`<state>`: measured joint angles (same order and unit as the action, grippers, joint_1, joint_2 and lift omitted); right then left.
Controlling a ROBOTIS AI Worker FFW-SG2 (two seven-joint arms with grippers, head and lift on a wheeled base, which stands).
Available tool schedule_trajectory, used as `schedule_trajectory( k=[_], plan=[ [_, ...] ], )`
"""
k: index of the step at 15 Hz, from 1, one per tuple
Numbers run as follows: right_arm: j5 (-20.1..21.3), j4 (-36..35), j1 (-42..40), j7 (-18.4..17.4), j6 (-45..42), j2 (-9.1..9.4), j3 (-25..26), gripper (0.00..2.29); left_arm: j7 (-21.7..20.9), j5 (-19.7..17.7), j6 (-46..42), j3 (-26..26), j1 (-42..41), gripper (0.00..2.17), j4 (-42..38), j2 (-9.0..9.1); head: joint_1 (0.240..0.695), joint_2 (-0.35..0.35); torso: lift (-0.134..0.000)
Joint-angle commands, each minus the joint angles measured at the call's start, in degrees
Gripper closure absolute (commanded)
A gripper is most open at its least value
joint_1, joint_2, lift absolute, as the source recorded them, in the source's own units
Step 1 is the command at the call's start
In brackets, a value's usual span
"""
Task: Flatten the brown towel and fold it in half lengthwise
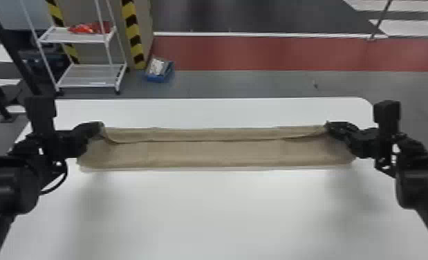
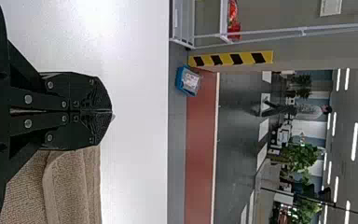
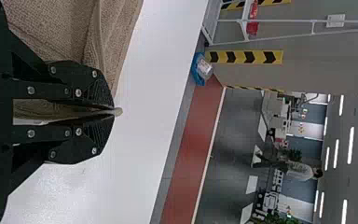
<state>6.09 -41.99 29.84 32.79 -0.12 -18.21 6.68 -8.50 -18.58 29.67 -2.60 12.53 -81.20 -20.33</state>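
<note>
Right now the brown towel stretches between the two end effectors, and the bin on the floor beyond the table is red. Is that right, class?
No, the head view shows the bin is blue. The brown towel stretches between the left end effector and the right end effector.

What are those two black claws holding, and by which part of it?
The brown towel: the left gripper pinches it at its far left corner, the right gripper at its far right corner.
</note>
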Motion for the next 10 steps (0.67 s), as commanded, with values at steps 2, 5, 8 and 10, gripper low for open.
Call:
schedule_trajectory(
  k=[2, 5, 8, 10],
  plan=[
    [-2.22, -5.12, -3.73, 0.34, 2.01, -0.24, 2.28, 2.02, 0.68, -0.93, 0.18, -2.50, -1.90, 1.43, -2.39, 0.03, 0.695, -0.013, -0.128],
    [-3.72, -14.26, -8.66, 1.13, 7.64, -0.51, 5.62, 2.02, 0.59, -1.81, 2.81, -5.84, -3.92, 1.44, -5.20, -0.06, 0.695, -0.010, -0.128],
    [-5.83, -19.36, -11.38, 1.75, 11.50, -1.56, 7.03, 2.02, 0.51, -3.21, 3.52, -7.68, -6.20, 1.44, -7.48, -0.06, 0.695, -0.011, -0.128],
    [-6.35, -20.94, -12.26, 1.83, 12.56, -1.74, 7.38, 2.02, 0.42, -3.39, 5.45, -8.03, -6.91, 1.44, -8.54, 0.03, 0.695, -0.015, -0.128]
  ],
)
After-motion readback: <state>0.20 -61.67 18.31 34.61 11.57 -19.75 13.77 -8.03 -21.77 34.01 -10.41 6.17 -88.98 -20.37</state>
